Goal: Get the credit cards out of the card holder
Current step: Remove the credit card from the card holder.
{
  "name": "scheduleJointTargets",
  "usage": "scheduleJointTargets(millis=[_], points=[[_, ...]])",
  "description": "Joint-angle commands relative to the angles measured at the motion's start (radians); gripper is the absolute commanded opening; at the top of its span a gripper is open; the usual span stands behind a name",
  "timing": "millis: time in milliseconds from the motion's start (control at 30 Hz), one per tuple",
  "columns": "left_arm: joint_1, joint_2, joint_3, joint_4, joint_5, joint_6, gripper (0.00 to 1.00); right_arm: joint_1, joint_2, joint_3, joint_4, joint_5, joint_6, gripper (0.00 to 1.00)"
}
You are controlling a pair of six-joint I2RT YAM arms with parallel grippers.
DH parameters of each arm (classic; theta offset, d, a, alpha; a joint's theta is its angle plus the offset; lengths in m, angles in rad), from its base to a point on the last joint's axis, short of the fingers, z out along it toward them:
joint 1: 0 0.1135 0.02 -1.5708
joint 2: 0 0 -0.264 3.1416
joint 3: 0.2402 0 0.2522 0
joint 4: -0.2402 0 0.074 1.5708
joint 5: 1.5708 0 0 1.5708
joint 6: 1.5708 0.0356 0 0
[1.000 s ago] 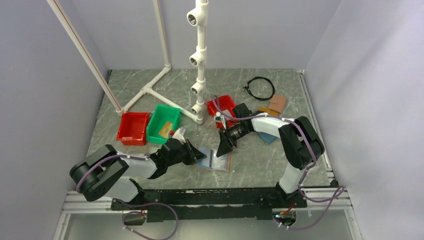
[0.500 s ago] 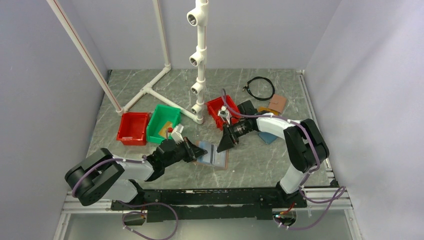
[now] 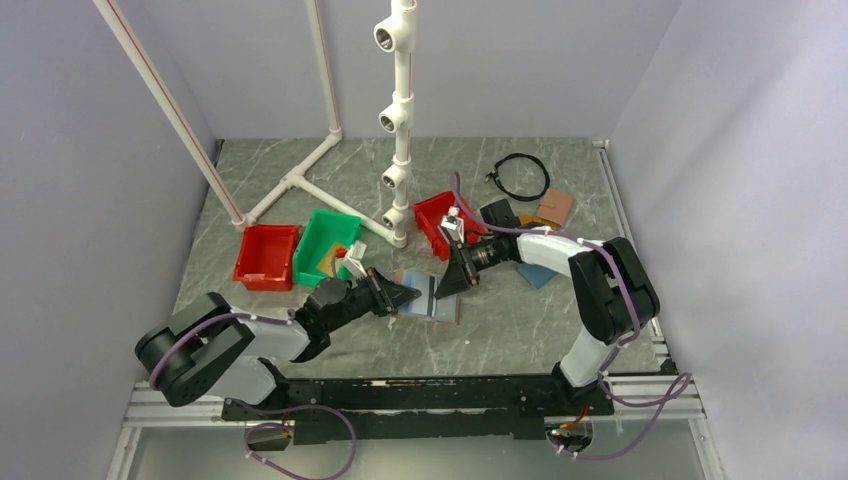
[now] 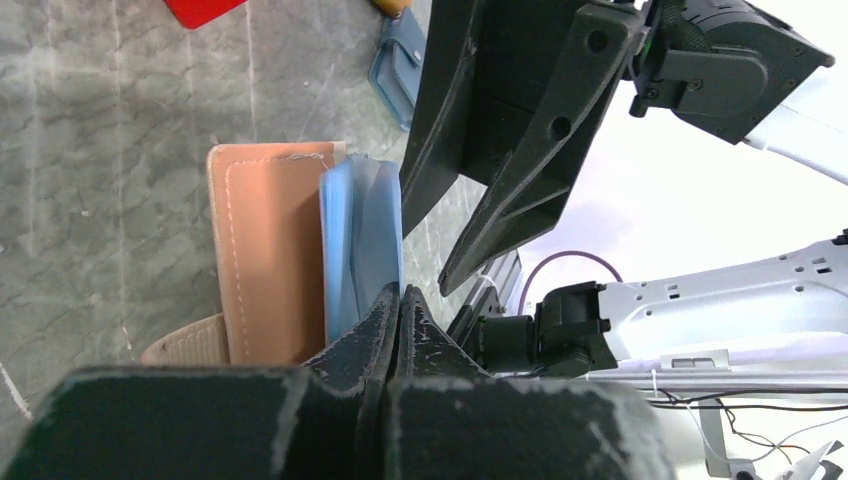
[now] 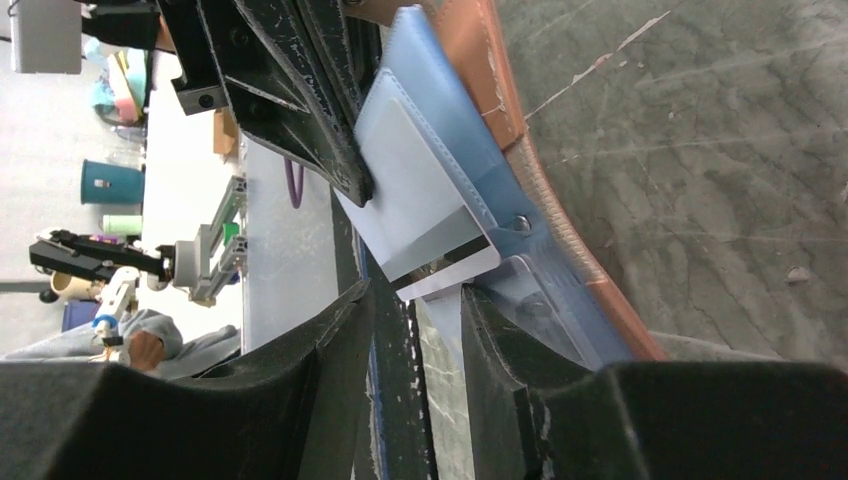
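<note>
The grey marbled bench (image 3: 520,330) carries a red bin (image 3: 265,257), a green bin (image 3: 322,240) whose tan contents are too small to name, and a second red bin (image 3: 432,212) partly hidden behind the right arm. Mid-bench the card holder (image 3: 443,305) lies open, with stitched pinkish-tan leather outside and glossy light blue lining inside. The left pincer (image 4: 396,298) is pressed together on the lining's edge. The right pincer (image 5: 415,295) stands spread either side of a grey-white card (image 5: 445,262) (a whole end of it shows at a pocket).
</note>
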Motion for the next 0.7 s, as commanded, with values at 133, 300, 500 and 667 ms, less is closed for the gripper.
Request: scheduleJointTargets(millis=[133,300,500,667], points=[[0.001,-0.006,0.029,0.158,0.033,-0.004,0.0,-0.015,-0.018,-0.012,0.072,-0.097,0.055,0.39],[-0.001,0.02,0.039,0.209,0.041,-0.015,0.0,-0.016,-0.019,-0.014,0.093,-0.151,0.09,0.34],[-0.007,0.086,0.053,0.286,0.046,-0.03,0.0,-0.016,-0.023,-0.011,0.095,-0.182,0.104,0.29],[-0.009,0.111,0.048,0.305,0.038,-0.031,0.0,-0.016,-0.02,-0.008,0.091,-0.193,0.107,0.25]])
